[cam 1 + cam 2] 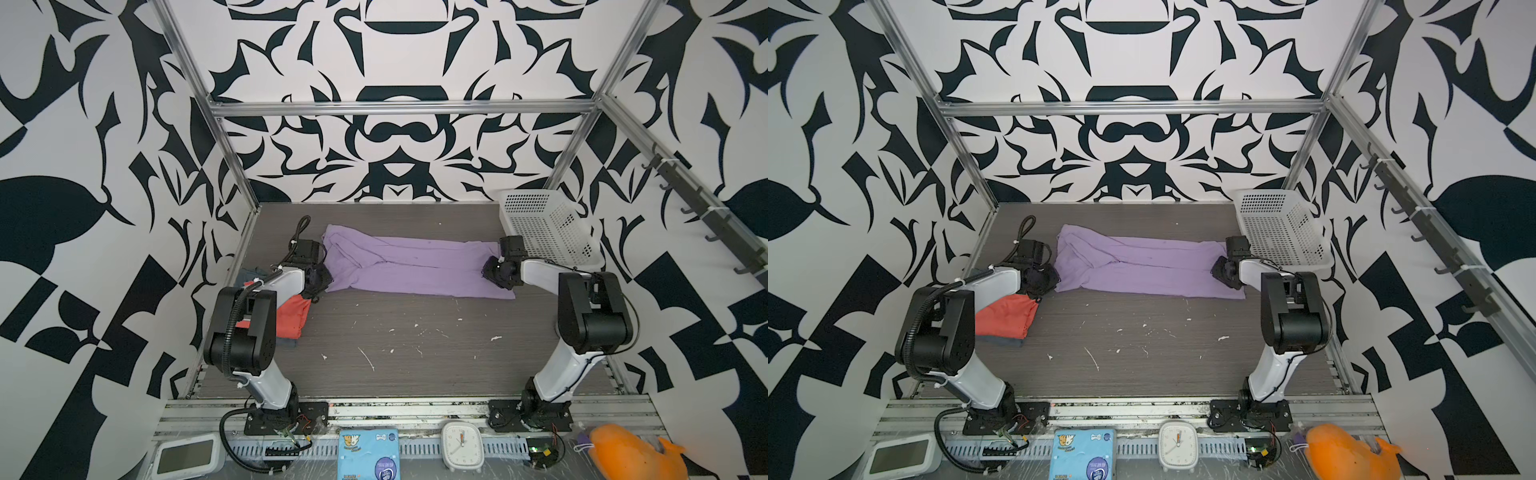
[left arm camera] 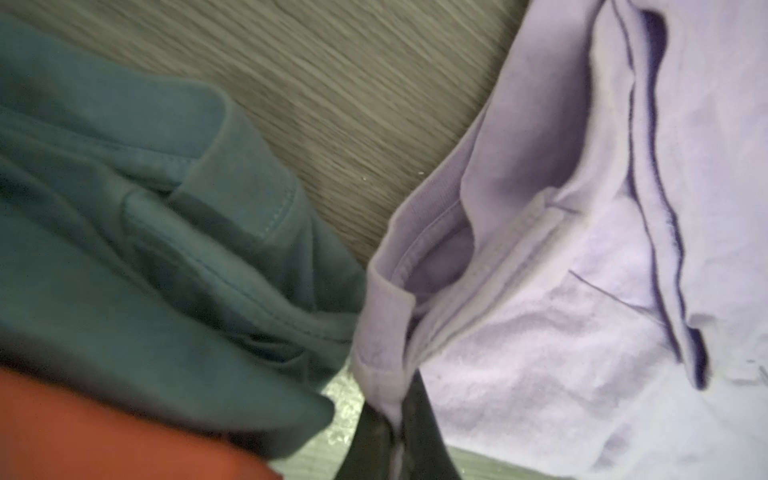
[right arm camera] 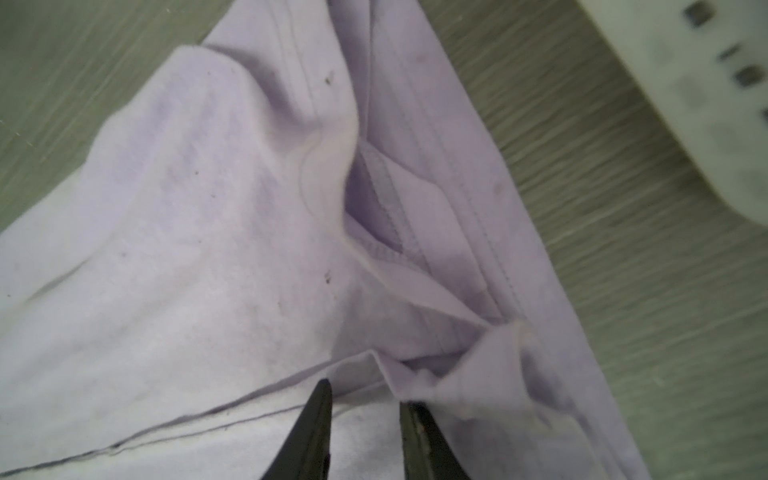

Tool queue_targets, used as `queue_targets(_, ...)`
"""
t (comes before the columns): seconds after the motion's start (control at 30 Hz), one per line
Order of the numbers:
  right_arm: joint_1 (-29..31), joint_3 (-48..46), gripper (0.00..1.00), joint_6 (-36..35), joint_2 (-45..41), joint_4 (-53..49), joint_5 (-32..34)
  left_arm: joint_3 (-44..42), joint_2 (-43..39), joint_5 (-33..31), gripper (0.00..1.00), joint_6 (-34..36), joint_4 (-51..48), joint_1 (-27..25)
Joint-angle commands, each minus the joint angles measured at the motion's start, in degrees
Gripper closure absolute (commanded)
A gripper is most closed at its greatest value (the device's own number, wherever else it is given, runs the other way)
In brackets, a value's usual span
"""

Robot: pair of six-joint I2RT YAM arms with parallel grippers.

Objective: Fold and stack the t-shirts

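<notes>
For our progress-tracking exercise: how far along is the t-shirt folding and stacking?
Done: the coral-red shirt lies folded on the grey-blue shirt. In hand: the lavender shirt is a long strip, the left gripper shut on one end, the right gripper open over the other. Left: fold it shorter and stack it.

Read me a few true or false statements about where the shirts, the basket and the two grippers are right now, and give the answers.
1. The lavender t-shirt lies as a long strip across the table. True.
2. The left gripper is open above bare table. False: it is shut on the lavender t-shirt's edge.
3. The coral-red t-shirt lies on top of the grey-blue t-shirt. True.
4. The coral-red t-shirt sits in the basket. False: it lies at the table's left side; the white basket at the far right shows no shirt inside.
5. The right gripper is at the lavender t-shirt's right end. True.
</notes>
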Motion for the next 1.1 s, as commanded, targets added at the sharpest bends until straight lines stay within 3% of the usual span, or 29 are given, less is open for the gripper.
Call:
queue_targets(0.0, -1.1, -1.6, 0.67, -0.6, -1.2, -5.5, 2.7, 1.0, -2.6, 1.5, 1.0, -0.8, -0.3, 0.0)
queue_targets(0.13, -1.1, -2.4, 0.68, -0.6, -2.1, -5.4, 2.4, 4.2, -4.0, 1.1, 1.0, 1.3, -1.9, 0.1)
queue_targets(0.33, -1.1, -2.6, 0.68, -1.1, -2.6, -6.0, 3.1, 11.9, -0.5, -7.0, 1.0, 9.3, -10.6, 0.3)
queue_targets(0.8, -1.0, -2.0, 0.68, -1.8, -5.9, -7.9, 2.3, 7.6, -1.9, -8.2, 1.0, 6.5, -10.5, 0.3)
queue_targets(0.9, -0.9, -1.5, 0.68, -1.8, -8.6, -7.0, 0.3, 9.6, 0.4, -8.3, 0.8, 6.1, -11.9, 0.3)
queue_targets(1.07, -0.8, -0.2, 0.68, -2.3, -13.7, -6.9, -1.5, 11.4, 1.1, -12.6, 0.63, 5.5, -14.4, 0.3)
